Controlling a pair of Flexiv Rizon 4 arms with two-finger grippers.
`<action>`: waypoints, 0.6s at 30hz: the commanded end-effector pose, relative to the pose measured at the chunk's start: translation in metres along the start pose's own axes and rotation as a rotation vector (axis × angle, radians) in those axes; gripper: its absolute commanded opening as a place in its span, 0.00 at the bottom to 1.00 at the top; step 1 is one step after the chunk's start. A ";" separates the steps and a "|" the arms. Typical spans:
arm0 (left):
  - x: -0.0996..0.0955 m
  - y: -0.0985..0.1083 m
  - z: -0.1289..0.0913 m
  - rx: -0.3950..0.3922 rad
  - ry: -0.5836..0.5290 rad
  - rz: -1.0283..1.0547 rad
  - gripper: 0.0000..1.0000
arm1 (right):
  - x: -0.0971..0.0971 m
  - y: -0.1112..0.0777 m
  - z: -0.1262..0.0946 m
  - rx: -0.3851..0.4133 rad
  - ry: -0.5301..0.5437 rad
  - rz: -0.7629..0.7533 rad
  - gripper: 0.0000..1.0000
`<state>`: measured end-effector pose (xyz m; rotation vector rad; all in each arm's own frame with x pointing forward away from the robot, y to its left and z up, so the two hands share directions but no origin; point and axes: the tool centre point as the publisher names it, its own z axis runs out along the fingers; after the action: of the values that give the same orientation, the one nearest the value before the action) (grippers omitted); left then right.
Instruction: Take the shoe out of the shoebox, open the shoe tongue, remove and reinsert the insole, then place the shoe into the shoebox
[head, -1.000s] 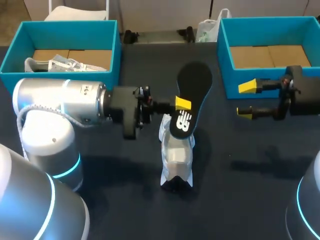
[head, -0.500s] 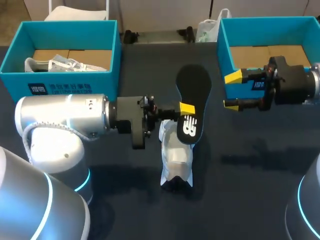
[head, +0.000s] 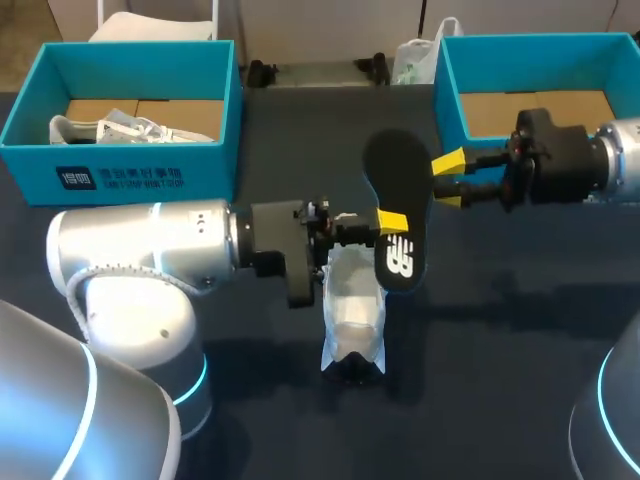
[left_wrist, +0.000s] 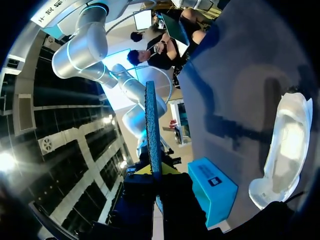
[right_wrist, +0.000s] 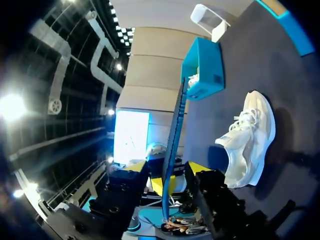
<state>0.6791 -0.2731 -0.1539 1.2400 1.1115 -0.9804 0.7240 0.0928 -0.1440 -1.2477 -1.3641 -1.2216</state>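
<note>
At the far left of the table (head: 500, 380) stands the left box (head: 140, 165), teal, with a second shoe (head: 120, 128) lying inside it. The left arm (head: 150, 250) comes in low from that side and extends to the table's middle. The left gripper (head: 390, 222) is clamped on the insole (head: 395, 170) near its heel end; the left wrist view shows the insole (left_wrist: 151, 125) edge-on, pinched between the two yellow tips of that gripper (left_wrist: 154, 170). The shoe (head: 352, 310), white, rests on the table just below the left gripper, apart from both boxes; the insole is outside it, held in the air above and slightly to its right. The right gripper (head: 448, 180) meets the insole's far edge, its fingers spread, one yellow tip on each face. The right wrist view confirms this: the insole (right_wrist: 176, 125) stands between the tips of the right gripper (right_wrist: 166, 170) with a gap on either side. The shoe (right_wrist: 250, 140) lies beyond them. Behind the right gripper stands the right box (head: 530, 40), teal, with a bare cardboard floor.
</note>
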 end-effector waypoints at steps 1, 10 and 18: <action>0.003 0.000 0.020 -0.018 0.006 0.011 0.00 | -0.001 0.006 0.005 0.011 0.000 0.000 0.42; 0.003 0.001 0.034 -0.016 0.007 0.033 0.00 | 0.003 0.006 0.011 0.029 0.010 0.000 0.37; 0.003 0.001 0.035 -0.027 0.005 0.022 0.00 | 0.000 0.004 0.013 0.023 0.014 0.004 0.14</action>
<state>0.6841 -0.3013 -0.1570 1.2351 1.1039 -0.9495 0.7283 0.1031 -0.1434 -1.2209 -1.3643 -1.2044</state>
